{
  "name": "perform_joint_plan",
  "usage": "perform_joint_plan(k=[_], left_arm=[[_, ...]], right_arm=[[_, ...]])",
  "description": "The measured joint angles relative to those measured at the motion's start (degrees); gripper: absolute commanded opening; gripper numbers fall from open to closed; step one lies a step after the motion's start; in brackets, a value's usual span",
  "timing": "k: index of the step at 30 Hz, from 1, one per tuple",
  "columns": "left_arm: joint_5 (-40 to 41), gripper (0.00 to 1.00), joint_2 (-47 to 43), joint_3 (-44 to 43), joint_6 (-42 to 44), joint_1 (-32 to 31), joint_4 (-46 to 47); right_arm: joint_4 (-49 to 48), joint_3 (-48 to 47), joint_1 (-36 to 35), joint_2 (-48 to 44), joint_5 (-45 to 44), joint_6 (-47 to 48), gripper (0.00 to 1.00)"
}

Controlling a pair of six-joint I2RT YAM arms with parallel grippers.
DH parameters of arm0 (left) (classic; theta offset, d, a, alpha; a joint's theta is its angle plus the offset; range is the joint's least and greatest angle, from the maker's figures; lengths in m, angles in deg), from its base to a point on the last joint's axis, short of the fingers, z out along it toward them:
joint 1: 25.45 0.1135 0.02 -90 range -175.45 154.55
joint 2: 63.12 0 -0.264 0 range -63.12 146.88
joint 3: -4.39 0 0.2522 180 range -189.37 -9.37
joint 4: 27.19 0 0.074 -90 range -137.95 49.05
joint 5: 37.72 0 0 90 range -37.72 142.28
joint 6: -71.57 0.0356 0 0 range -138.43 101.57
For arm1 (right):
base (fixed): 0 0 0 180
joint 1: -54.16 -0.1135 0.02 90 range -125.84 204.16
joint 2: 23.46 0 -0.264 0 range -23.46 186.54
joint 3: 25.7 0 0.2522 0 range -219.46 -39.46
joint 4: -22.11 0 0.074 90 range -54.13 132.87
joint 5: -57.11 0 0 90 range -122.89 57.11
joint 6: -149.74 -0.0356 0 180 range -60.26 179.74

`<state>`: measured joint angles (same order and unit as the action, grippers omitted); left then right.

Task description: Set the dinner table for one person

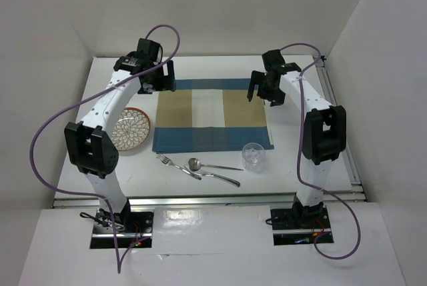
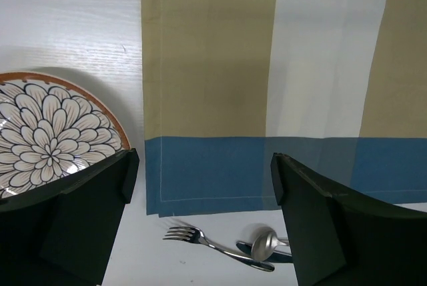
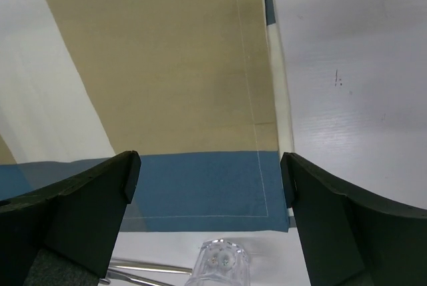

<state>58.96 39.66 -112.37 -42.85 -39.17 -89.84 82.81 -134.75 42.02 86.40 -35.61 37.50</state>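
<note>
Left claw [image 2: 203, 166] and right claw [image 3: 210, 166] both hang wide apart above the big, flat, white worktop [image 1: 267, 186] with metal edges. On it lie one plate [image 1: 131, 131], one checked mat [image 1: 211, 115], one fork [image 1: 175, 165], one spoon [image 1: 210, 165], one knife [image 1: 223, 179] and one glass [image 1: 253, 157].

blue-tan checked placemat [image 1: 212, 118], floral plate [image 1: 132, 130]

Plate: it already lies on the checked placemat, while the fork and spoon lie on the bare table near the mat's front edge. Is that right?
Not quite. The plate lies on the bare table beside the left edge of the placemat, not on it, as the top external view shows. The fork and spoon do lie on the bare table near the mat's front edge.
</note>
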Motion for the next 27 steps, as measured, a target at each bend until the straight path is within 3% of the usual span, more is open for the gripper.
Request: perform_joint_plan(k=[7,19,27], left_arm=[[-2.19,1.00,2.56,-0.50,0.09,0.00,-0.94],[-4.09,1.00,3.06,0.04,0.17,-0.02,-1.68],[-7.23,0.99,1.38,12.87,-0.68,-0.02,-0.87]], right_arm=[[-0.83,0.44,1.38,-0.22,0.33,0.04,1.00],[-3.30,15.23,4.17,-8.52,3.23,0.92,1.00],[-4.31,23.34,4.42,-10.93,6.21,0.90,1.00]])
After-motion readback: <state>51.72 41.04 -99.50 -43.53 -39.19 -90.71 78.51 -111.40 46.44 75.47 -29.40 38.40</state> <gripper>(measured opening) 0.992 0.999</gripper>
